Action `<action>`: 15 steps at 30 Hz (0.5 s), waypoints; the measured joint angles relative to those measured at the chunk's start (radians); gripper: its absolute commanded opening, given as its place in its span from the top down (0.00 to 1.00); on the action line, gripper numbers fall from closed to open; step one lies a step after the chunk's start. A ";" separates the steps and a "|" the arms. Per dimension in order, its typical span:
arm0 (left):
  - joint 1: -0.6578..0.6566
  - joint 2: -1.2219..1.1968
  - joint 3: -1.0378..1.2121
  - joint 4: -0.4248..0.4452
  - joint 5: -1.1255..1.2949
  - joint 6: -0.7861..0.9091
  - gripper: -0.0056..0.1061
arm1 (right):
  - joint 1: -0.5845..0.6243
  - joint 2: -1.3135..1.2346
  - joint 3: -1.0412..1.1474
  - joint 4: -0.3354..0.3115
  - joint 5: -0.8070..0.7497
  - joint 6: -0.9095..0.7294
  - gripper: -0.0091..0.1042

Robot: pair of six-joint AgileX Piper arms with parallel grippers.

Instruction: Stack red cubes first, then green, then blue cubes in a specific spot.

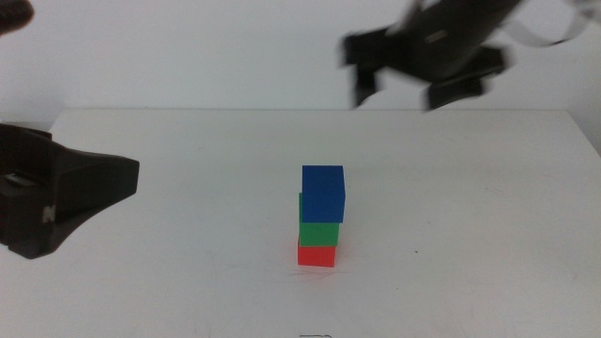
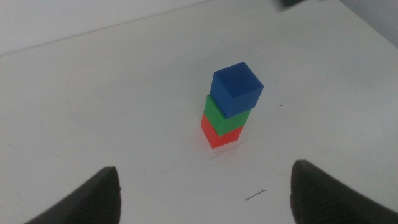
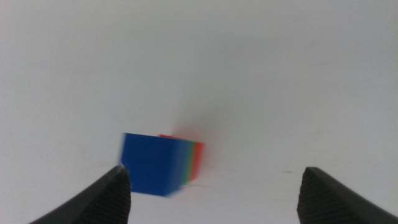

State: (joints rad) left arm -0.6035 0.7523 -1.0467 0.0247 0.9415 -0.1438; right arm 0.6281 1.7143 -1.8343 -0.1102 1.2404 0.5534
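Stack: three cubes stand in one column on the white table point(image 1: 488, 188), near the middle of the middle view.
Red cube point(image 1: 316, 254): at the bottom, resting on the tabletop; its front face shows under the green one.
Green cube point(image 1: 318, 232): on top of the red cube, touching it, roughly in line with it.
Blue cube point(image 1: 323, 192): on top of the green cube, turned a little and overhanging it slightly; it shows clearly in the left wrist view.
Scuff marks: a faint grey line lies on the table just beside the foot of the stack point(image 2: 224, 154), and a short dark mark point(image 2: 255, 195) sits nearer the left wrist camera.
Right gripper point(image 1: 392, 91): raised above the far part of the table, up and to the right of the stack, motion-blurred; its jaws stand wide apart and hold nothing.
Left gripper point(image 2: 205, 190): high above the left side of the table, well apart from the stack; its jaws are spread wide with nothing between them.
Writing: no brand, label or lettering can be read on the cubes or the table.
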 measured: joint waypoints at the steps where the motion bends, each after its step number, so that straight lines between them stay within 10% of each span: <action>1: 0.000 0.000 0.000 0.000 0.000 0.000 0.11 | -0.022 -0.042 0.022 0.001 0.000 -0.020 0.30; 15: 0.000 0.000 0.000 0.000 0.000 0.000 0.11 | -0.470 -0.660 0.559 0.062 -0.351 -0.408 0.30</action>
State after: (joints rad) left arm -0.6035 0.7523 -1.0467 0.0247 0.9415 -0.1438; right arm 0.1583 1.0542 -1.2754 -0.0480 0.8891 0.1455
